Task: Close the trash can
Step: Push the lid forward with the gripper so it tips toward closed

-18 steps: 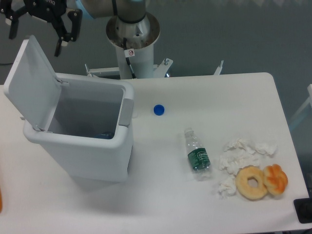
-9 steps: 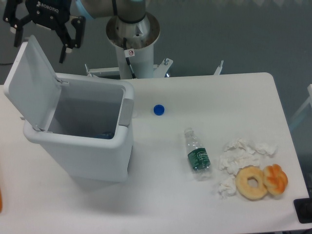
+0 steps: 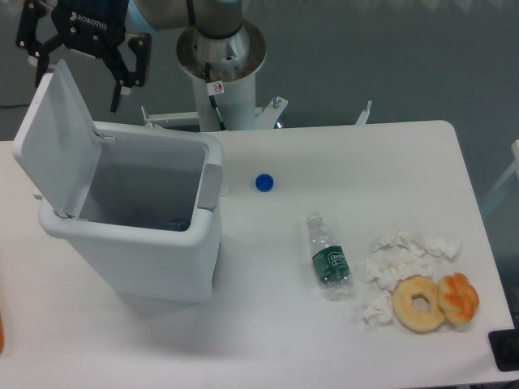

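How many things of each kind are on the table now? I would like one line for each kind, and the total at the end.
Trash can, lid open: 1
Plastic bottle: 1
Blue bottle cap: 1
Pastries, a ring doughnut and a darker twisted one: 2
Crumpled tissue pile: 1
Total: 6

You have one fixed camera, mounted high and looking steeply down at the white table (image 3: pixel 340 154) from its front edge. It faces the robot's base column (image 3: pixel 220 57) at top, far enough to show nearly the whole tabletop.
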Action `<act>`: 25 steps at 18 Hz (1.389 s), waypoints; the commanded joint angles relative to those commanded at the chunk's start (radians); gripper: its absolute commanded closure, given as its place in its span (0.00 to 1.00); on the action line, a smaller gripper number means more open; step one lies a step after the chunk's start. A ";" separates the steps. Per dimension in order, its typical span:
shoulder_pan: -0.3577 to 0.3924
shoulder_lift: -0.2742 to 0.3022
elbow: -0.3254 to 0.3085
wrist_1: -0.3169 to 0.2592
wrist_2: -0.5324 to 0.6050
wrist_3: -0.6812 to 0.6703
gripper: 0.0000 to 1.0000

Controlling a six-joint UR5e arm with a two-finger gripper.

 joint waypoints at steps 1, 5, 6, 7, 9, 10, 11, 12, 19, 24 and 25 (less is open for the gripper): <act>0.012 0.002 0.000 0.000 0.000 0.000 0.00; 0.041 0.002 0.003 0.000 0.000 0.002 0.00; 0.045 0.002 0.003 0.000 0.000 0.002 0.00; 0.048 0.000 0.003 0.000 0.000 0.000 0.00; 0.063 -0.002 0.002 0.000 0.000 0.000 0.00; 0.064 -0.002 0.000 0.000 0.000 0.002 0.00; 0.066 -0.006 0.000 0.000 0.000 0.002 0.00; 0.074 -0.014 0.000 0.000 0.000 0.002 0.00; 0.120 -0.049 0.005 0.000 0.000 0.021 0.00; 0.153 -0.054 0.003 0.002 0.000 0.038 0.00; 0.158 -0.063 0.003 0.002 0.000 0.038 0.00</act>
